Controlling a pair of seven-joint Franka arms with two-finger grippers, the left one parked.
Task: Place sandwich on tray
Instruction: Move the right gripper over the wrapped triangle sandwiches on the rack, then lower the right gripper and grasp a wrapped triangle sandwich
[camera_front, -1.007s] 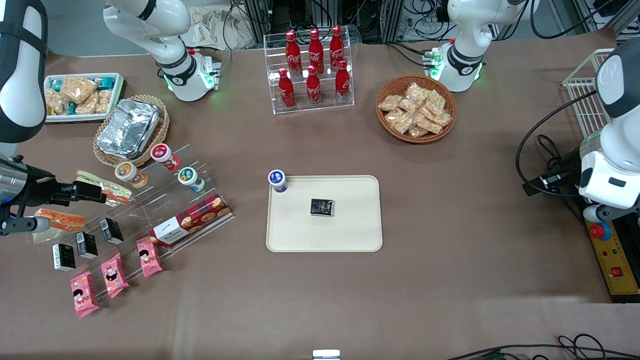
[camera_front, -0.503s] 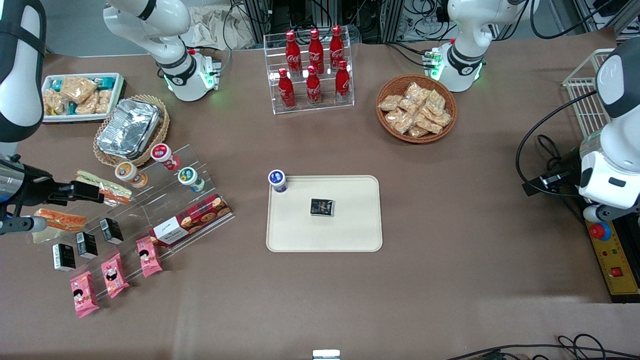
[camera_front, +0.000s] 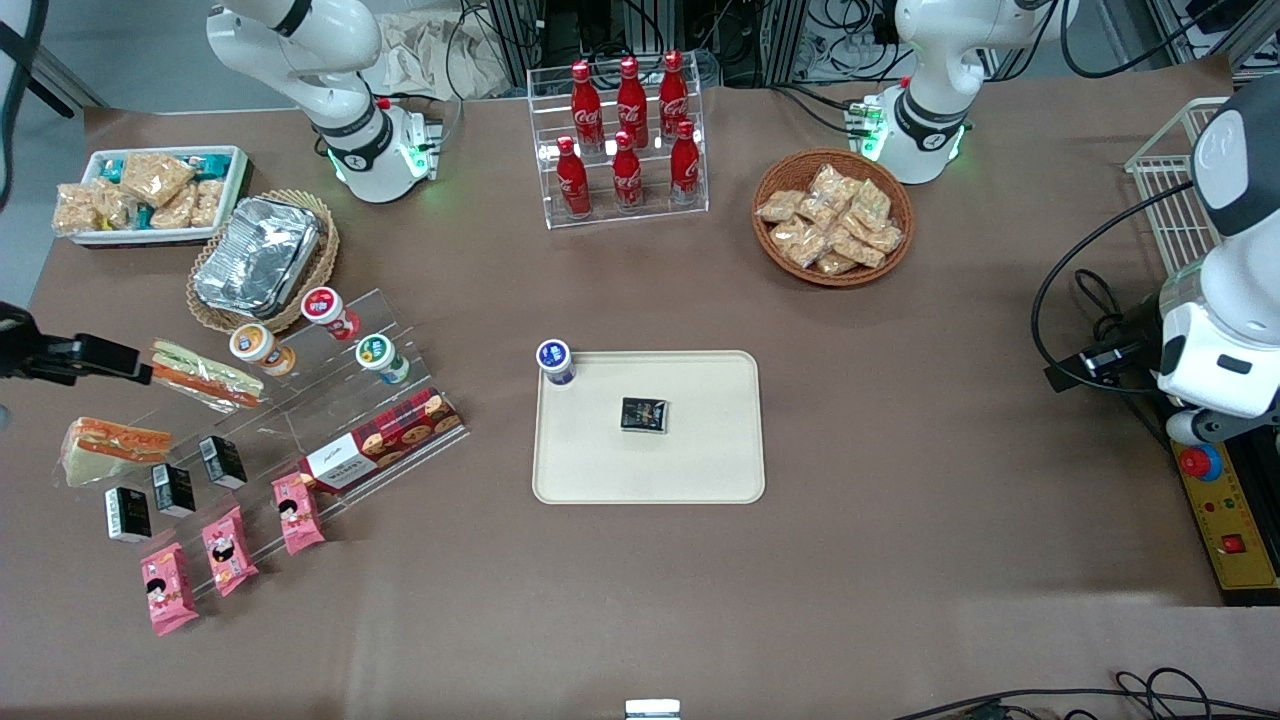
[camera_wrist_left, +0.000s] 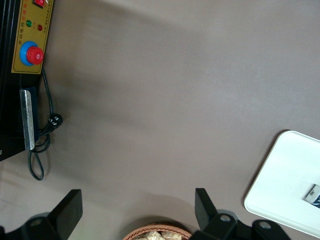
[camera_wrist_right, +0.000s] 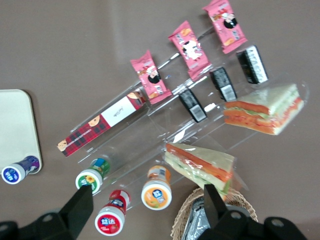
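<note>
Right now the pincer (camera_wrist_right: 146, 191) hangs over the working arm's end of the clear stepped rack (camera_front: 300, 400). Its fingers (camera_wrist_right: 80, 202) are spread wide with nothing between them. In the front view one dark finger reaches in level with the rack's upper step, its tip just beside the longer striped sandwich (camera_front: 205, 375) that lies there.

The sandwich (camera_front: 110, 447), a wedge in clear film with an orange-red filling, lies at the same end of the rack. It is nearer the front camera than the striped one and is apart from the pincer. Small black cartons (camera_front: 172, 488) stand just beside it along the rack's lower step, and pink snack packets (camera_front: 225, 550) line the lowest step.

Three lidded cups stand on the upper steps: an orange-lidded one (camera_front: 255, 345), a red-lidded one (camera_front: 322, 305) and a green-lidded one (camera_front: 375, 352). A tartan biscuit box (camera_front: 385, 440) lies across the rack's end toward the parked arm.

The tray (camera_front: 700, 470) sits flat on the table (camera_front: 900, 560), well apart from the rack toward the parked arm's end. It carries a small dark packet (camera_front: 644, 414), and a blue-lidded cup (camera_front: 555, 361) stands at the tray corner nearest the rack.
</note>
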